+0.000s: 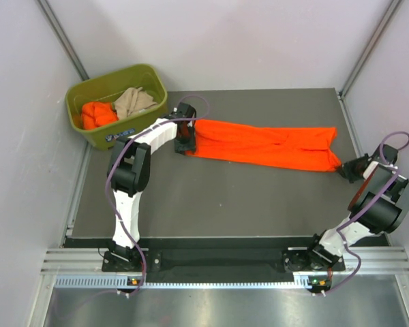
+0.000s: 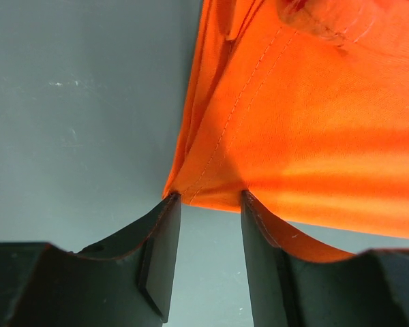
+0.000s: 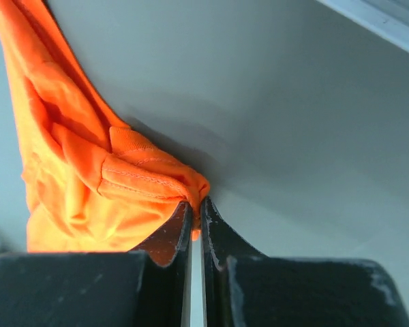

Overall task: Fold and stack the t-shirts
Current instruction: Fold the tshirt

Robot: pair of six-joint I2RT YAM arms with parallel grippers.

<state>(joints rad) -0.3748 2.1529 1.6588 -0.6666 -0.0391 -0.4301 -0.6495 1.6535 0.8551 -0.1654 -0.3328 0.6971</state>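
Observation:
A bright orange t-shirt (image 1: 266,144) lies stretched in a long band across the far half of the dark table. My left gripper (image 1: 189,144) is at its left end, open. In the left wrist view the jaws (image 2: 210,197) stand apart, and the shirt's hemmed corner (image 2: 313,136) touches both tips and lies beneath the right finger. My right gripper (image 1: 342,167) is at the shirt's right end. In the right wrist view it (image 3: 196,202) is shut on a bunched corner of the orange shirt (image 3: 75,170).
An olive-green bin (image 1: 105,78) stands at the table's far left corner, just behind the left arm. It holds a crumpled orange shirt (image 1: 97,114) and a beige shirt (image 1: 135,101). Grey walls close in on both sides. A metal rail (image 1: 225,262) runs along the near edge.

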